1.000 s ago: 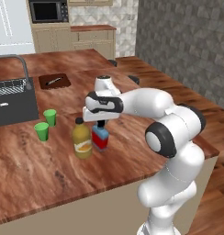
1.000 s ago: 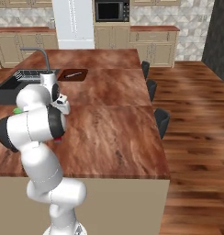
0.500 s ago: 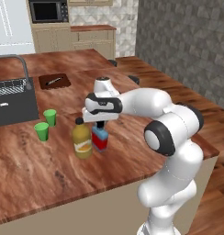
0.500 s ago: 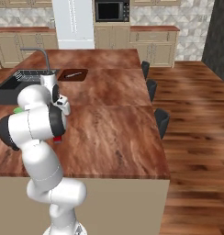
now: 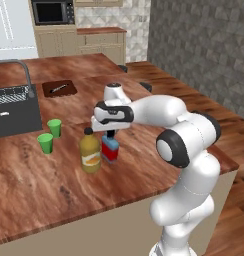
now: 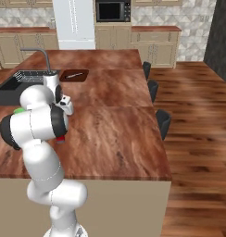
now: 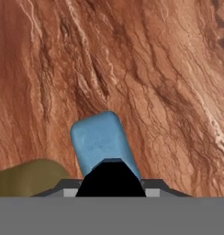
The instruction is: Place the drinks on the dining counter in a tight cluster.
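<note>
Well in from the dining counter's [image 5: 54, 190] right edge, the gripper [image 5: 110, 134] pinches the blue flask [image 5: 110, 149] by its cap. An amber bottle [image 5: 90, 153] stands just beside it.

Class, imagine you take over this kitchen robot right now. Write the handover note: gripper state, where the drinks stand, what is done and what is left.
Gripper: shut on the cap of the blue flask, straight above it.
Blue flask: upright on the dining counter, close beside the amber bottle; whether they touch, I cannot tell.
Two green cups stand apart, nearer the sink.
Done: flask and amber bottle look clustered.
Left: release the flask and pull away.
</note>
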You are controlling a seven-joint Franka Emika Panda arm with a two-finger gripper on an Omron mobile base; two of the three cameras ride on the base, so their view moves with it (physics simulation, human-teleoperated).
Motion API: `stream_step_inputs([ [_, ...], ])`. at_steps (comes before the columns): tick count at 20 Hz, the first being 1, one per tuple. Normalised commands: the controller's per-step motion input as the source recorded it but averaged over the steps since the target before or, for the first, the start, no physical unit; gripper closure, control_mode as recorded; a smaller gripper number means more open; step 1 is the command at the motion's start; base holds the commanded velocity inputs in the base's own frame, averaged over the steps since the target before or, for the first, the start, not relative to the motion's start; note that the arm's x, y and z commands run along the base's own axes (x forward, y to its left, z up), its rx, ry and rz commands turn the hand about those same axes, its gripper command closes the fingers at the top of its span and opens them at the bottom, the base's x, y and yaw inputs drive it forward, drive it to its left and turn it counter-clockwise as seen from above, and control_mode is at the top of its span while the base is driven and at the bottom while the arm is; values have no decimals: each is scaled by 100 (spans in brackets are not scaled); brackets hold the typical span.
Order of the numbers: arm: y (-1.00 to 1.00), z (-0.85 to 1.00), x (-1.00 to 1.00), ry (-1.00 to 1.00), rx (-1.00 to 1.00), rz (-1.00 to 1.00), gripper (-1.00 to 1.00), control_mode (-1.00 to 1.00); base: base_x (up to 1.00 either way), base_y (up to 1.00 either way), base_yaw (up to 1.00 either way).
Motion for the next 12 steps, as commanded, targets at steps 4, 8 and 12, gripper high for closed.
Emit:
stream_step_inputs([
  [4,0,-41,0,-7,0,0,100,-100,0,0,0],
  [8,0,-4,0,0,0,0,100,-100,0,0,0],
  [12,0,0,0,0,0,0,-100,-100,0,0,0],
])
